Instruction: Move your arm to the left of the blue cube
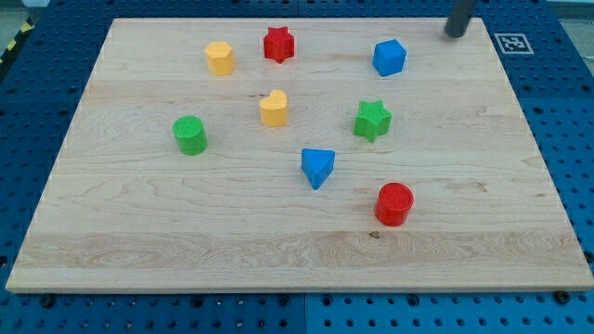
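My tip [455, 33], a bare rod with no fingers, sits upper right of the blue plastic cube [390, 57]; crossing to its left side remains.

We're in a lab test cell here: a pale wooden board [306, 241] sits on a blue perforated bench [575, 139], with a printed fiducial marker [513, 43] at the far right corner.

Light wooden board [139, 232] on blue pegboard bench [37, 102]. On board: yellow hexagonal block [220, 57], red star [277, 44], blue cube [389, 57], yellow heart [274, 108], green star [372, 120], green cylinder [190, 135], blue triangular block [317, 167], red cylinder [394, 204]. All well apart.
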